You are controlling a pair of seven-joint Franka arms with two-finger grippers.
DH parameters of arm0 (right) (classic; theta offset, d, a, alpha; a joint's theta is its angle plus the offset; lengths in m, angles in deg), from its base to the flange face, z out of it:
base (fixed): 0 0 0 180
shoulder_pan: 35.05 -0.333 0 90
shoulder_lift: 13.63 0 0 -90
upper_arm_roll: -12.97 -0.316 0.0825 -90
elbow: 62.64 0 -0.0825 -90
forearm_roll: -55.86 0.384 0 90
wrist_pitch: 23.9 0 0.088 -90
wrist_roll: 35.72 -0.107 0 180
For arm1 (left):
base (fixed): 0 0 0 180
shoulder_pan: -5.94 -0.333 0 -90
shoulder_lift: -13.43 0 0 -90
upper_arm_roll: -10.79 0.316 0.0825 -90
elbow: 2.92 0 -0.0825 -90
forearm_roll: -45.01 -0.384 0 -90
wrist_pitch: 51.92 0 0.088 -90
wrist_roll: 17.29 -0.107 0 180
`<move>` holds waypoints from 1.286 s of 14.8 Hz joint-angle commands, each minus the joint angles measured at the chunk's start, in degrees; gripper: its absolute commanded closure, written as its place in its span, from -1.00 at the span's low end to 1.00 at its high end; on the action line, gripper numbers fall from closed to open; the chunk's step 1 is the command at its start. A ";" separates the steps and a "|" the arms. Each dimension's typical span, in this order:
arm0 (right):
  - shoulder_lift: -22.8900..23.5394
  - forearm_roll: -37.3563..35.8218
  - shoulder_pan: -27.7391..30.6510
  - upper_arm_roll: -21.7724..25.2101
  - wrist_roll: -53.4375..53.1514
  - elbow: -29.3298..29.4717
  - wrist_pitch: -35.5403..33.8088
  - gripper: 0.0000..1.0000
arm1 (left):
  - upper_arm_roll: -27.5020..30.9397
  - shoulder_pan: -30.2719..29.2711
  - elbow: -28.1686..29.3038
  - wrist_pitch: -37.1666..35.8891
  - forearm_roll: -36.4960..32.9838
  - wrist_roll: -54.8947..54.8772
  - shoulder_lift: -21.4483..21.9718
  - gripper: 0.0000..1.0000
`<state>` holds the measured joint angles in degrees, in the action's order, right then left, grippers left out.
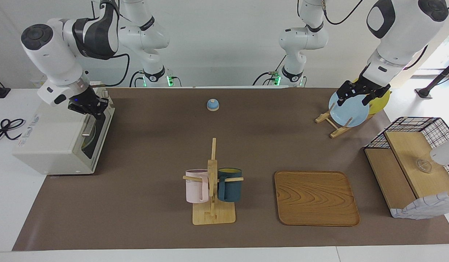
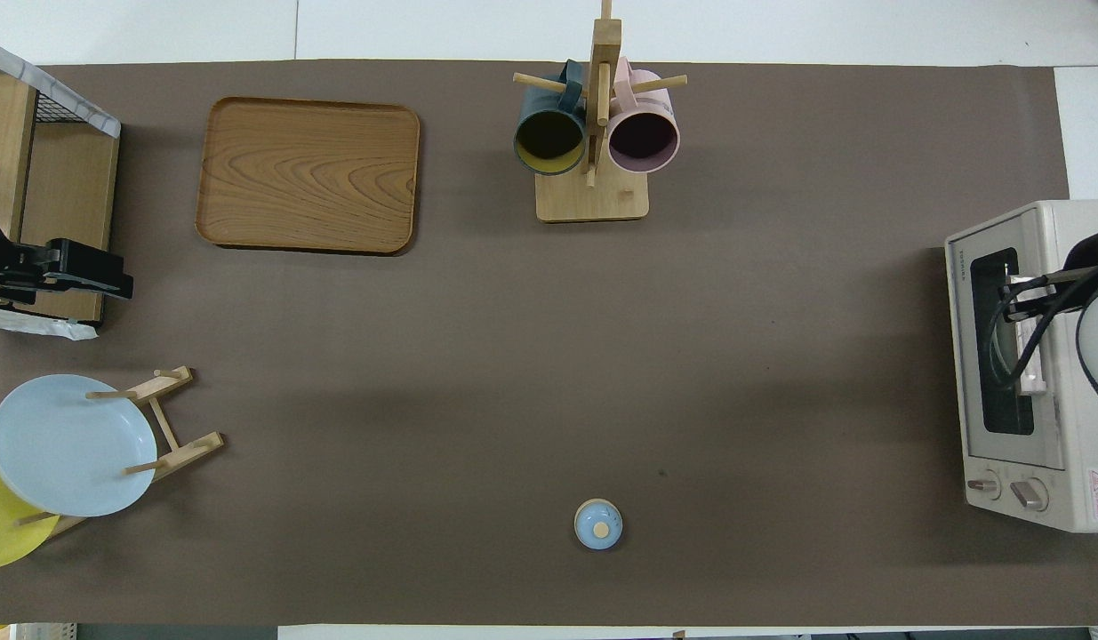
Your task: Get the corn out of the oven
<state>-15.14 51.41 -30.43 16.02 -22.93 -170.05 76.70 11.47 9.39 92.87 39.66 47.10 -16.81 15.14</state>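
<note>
The off-white oven (image 1: 53, 145) (image 2: 1069, 267) stands at the right arm's end of the table with its dark glass door (image 1: 94, 136) (image 2: 1002, 347) closed. My right gripper (image 1: 94, 110) (image 2: 1018, 293) is shut on the door's metal bar handle (image 1: 87, 128) (image 2: 1036, 360), at the end of the bar farther from the robots. The corn is hidden behind the door; only a pale round shape shows through the glass. My left gripper (image 1: 355, 100) (image 2: 122, 284) hangs open and holds nothing, near the basket shelf at the left arm's end, where that arm waits.
A wooden rack (image 1: 331, 125) holds a light blue plate (image 1: 349, 112) and a yellow plate (image 1: 382, 100). A wire-and-wood basket shelf (image 1: 409, 160), a wooden tray (image 1: 315, 198), a mug tree (image 1: 212, 182) with a pink and a dark blue mug, and a small blue knobbed lid (image 1: 212, 104) also stand on the table.
</note>
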 commanded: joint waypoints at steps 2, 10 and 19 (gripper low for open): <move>-2.09 -0.91 3.03 -0.32 3.38 -5.35 4.16 1.00 | -0.42 -0.46 0.01 -0.79 -1.29 -0.30 0.67 -1.00; -1.83 -3.81 4.44 -0.32 6.63 -7.19 5.75 1.00 | -0.42 -0.46 0.01 -0.79 -1.29 -0.30 0.67 -1.00; -1.30 -2.93 2.60 -0.58 5.05 -10.36 10.84 1.00 | -0.42 -0.46 0.01 -0.79 -1.29 -0.30 0.75 -1.00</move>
<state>-16.44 47.98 -27.42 15.73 -17.89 -177.47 83.14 11.47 9.39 92.87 39.66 47.10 -16.81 15.14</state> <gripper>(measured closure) 0.991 0.000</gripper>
